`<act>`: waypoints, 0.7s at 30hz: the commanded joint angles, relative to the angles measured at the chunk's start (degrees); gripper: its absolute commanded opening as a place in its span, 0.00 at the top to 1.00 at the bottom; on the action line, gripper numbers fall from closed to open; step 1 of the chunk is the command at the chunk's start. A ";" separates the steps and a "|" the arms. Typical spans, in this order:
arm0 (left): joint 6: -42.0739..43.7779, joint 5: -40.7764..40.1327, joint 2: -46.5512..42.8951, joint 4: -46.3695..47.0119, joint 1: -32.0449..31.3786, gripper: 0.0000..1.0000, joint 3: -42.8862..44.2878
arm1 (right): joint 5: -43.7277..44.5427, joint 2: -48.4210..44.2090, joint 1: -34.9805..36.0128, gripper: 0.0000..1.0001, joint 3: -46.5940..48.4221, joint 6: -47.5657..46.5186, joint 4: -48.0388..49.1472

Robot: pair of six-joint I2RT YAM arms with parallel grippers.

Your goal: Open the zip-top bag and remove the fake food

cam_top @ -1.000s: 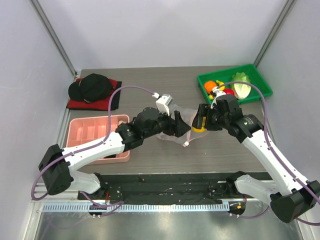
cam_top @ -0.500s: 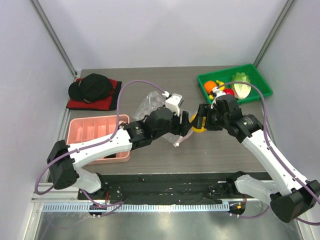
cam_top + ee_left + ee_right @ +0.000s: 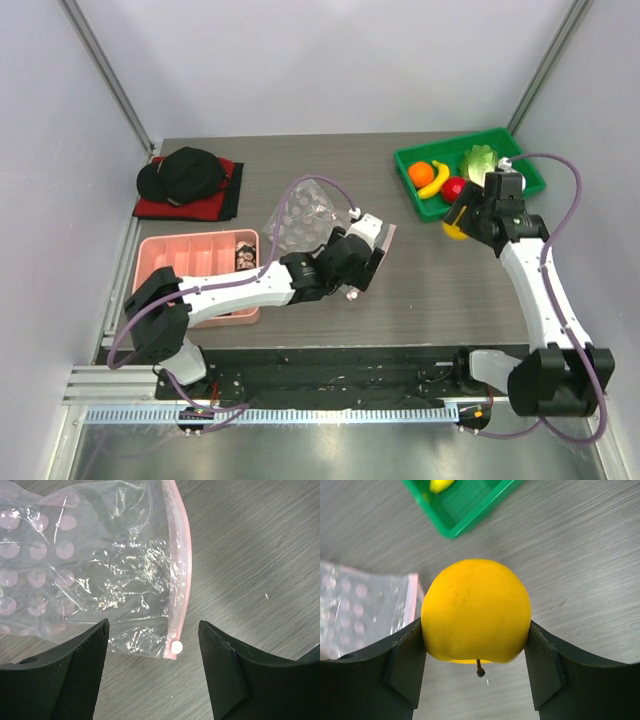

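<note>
Holding a yellow fruit (image 3: pixel 476 612) tight, the R gripper (image 3: pixel 476 676) hangs near the green bin (image 3: pixel 408 158). The L gripper (image 3: pixel 152 672) is wide open w/ nothing in it, over the zip-top bag (image 3: pixel 75 570). The bag lies flat on the table (image 3: pixel 430 290) and looks empty, I think.

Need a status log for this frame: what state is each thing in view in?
zip-top bag: flat on the table, looks empty.
white slider: at one end of the pink strip.
yellow fruit: clamped, off the table.
left gripper: open, over the bag's zip edge.
right gripper: shut on the yellow fruit.
green tray: holds orange, banana, red fruit, cabbage.
pink tray: dark item in one compartment.
</note>
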 commanded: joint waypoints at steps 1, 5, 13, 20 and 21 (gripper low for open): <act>-0.95 -3.39 -3.84 1.63 -3.02 0.28 -0.59 | 1.19 6.87 -3.37 0.96 2.26 2.38 13.86; -3.94 -2.69 -8.40 2.95 -5.93 0.27 -6.47 | 1.19 16.35 -4.34 0.90 6.82 1.42 23.47; -9.48 -4.70 -18.96 3.92 -13.40 0.28 -16.41 | 4.18 41.67 -4.43 0.52 33.83 -1.74 24.31; -12.21 -7.25 -27.84 -1.26 -15.95 0.28 -20.81 | 6.38 56.64 -4.34 0.00 54.38 -2.54 10.05; -12.47 -7.60 -28.63 -1.96 -16.21 0.28 -20.90 | 6.99 56.91 -4.34 0.00 54.99 -2.89 8.90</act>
